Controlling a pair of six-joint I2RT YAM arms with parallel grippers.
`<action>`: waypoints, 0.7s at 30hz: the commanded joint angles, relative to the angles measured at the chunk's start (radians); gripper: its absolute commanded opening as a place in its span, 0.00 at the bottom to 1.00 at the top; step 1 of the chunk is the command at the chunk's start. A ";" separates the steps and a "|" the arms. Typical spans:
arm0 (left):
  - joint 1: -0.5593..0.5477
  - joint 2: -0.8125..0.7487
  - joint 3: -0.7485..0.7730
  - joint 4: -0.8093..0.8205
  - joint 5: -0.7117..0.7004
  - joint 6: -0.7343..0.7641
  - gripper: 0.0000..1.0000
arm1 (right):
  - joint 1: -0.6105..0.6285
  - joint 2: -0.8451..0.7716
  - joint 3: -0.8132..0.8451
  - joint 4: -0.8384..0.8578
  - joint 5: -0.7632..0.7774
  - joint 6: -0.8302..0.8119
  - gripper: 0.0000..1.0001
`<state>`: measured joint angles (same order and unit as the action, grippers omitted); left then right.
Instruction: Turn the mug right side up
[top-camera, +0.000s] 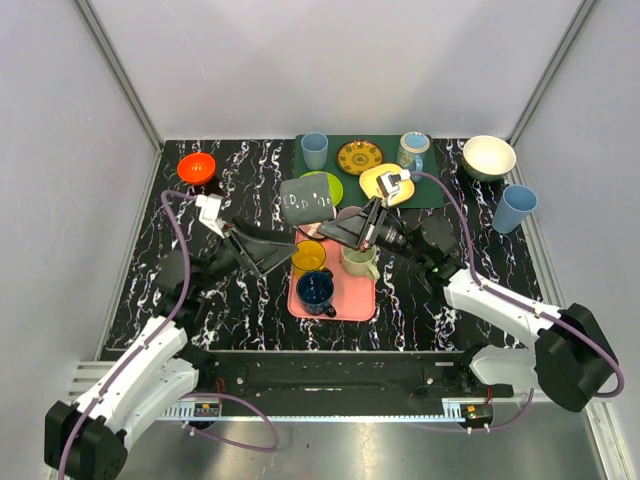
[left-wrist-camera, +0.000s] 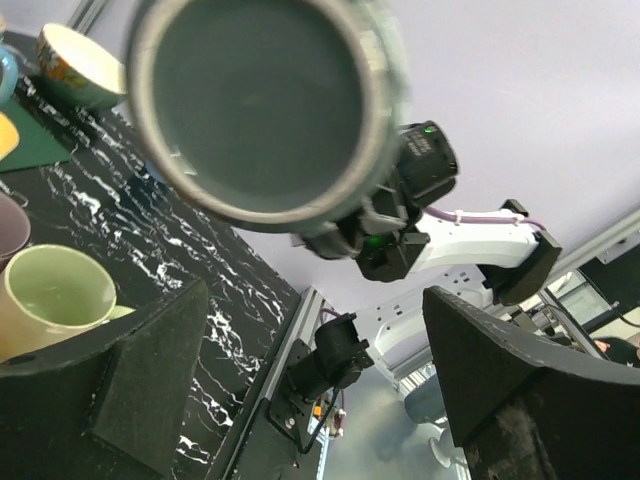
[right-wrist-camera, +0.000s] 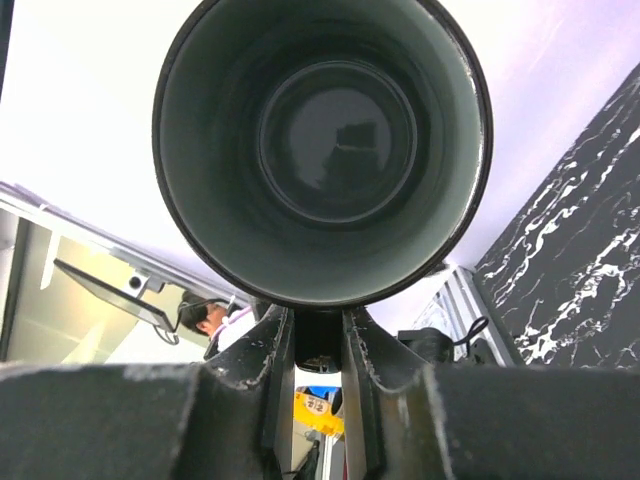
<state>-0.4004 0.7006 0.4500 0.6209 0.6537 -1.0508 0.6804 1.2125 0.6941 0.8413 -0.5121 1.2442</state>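
The dark grey mug (top-camera: 305, 203) hangs in the air above the pink tray (top-camera: 352, 292), tipped on its side with its mouth toward the right. My right gripper (top-camera: 335, 228) is shut on its handle; in the right wrist view the fingers (right-wrist-camera: 275, 360) clamp the handle below the mug's open mouth (right-wrist-camera: 320, 150). My left gripper (top-camera: 285, 255) is open and empty, just left of and below the mug. In the left wrist view the mug (left-wrist-camera: 265, 110) shows above the spread fingers (left-wrist-camera: 130, 370), not touching them.
On the tray stand a yellow cup (top-camera: 308, 256), a dark blue mug (top-camera: 316, 291) and a pale green mug (top-camera: 358, 262). Behind is a green mat (top-camera: 430, 190) with a blue cup (top-camera: 314, 150), plates and a jar. An orange bowl (top-camera: 196, 167), cream bowl (top-camera: 489, 157) and blue cup (top-camera: 513, 208) stand at the sides.
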 joint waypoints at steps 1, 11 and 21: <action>-0.005 0.071 0.044 0.060 0.023 0.026 0.89 | -0.002 0.022 0.053 0.245 -0.060 0.050 0.00; -0.014 0.210 0.101 0.227 -0.017 -0.070 0.74 | -0.001 0.035 0.047 0.179 -0.098 -0.012 0.00; -0.072 0.327 0.133 0.390 -0.075 -0.181 0.42 | -0.001 0.005 0.032 0.033 -0.106 -0.143 0.00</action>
<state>-0.4484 1.0119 0.5117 0.8505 0.6365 -1.1908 0.6647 1.2541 0.6952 0.8719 -0.5652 1.1790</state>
